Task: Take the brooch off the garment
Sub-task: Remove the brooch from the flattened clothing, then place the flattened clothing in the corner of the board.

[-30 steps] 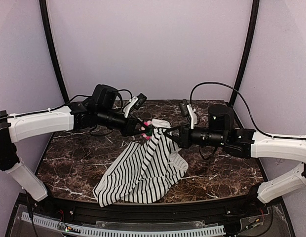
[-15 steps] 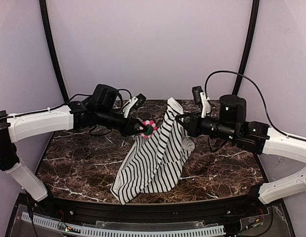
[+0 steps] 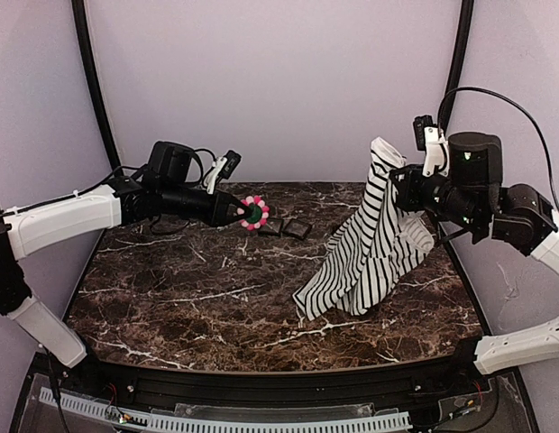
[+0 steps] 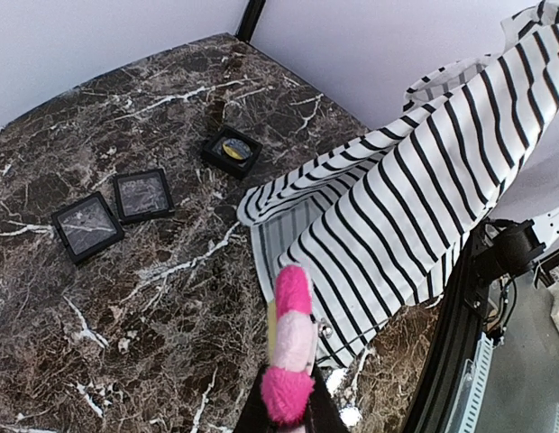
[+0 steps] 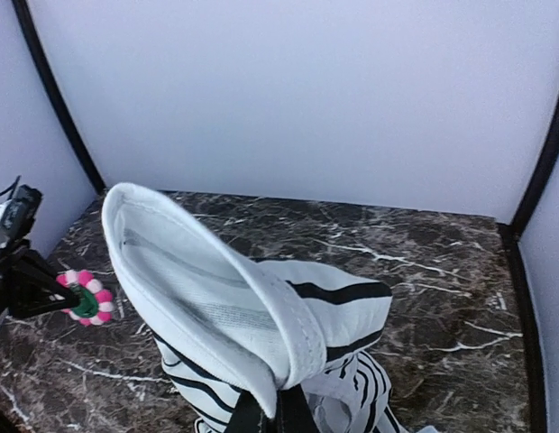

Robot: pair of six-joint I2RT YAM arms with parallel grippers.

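Change over the last second: brooch and garment, joined at mid-surface between the two arms a second ago, are now well apart. Left side: the left pincer point(image 3: 241, 213) has drawn back to the left and risen, jaws nearly closed and pinching the brooch point(image 3: 253, 212) at their tips. Pink and white petals and dark green centre face toward the middle, clear of any cloth. The left wrist view agrees: the brooch point(image 4: 289, 350) shows edge-on between the fingers, nothing striped hangs from it, and the marble surface point(image 4: 99, 343) lies below. The brooch is in the air, resting on nothing. Middle: the small black frames point(image 3: 285, 227) lie flat toward the back of the surface, just right of the brooch in the overhead view. Cloth and arms covered them earlier; now they are exposed. Right side: the right pincer point(image 3: 401, 183) has swung right and lifted, jaws fully closed on a folded edge of the garment point(image 3: 374, 248). The cloth hangs from it in a long drape, its lower corner reaching down to the surface right of centre. The right wrist view shows a hemmed fold of the garment point(image 5: 216, 289) clamped at the pincer, with the brooch point(image 5: 85, 298) small and far off to the left. Judgement: the separation looks done and the pin is off the cloth; at most, setting both things down is left. Whether the pin's clasp is open cannot be told.
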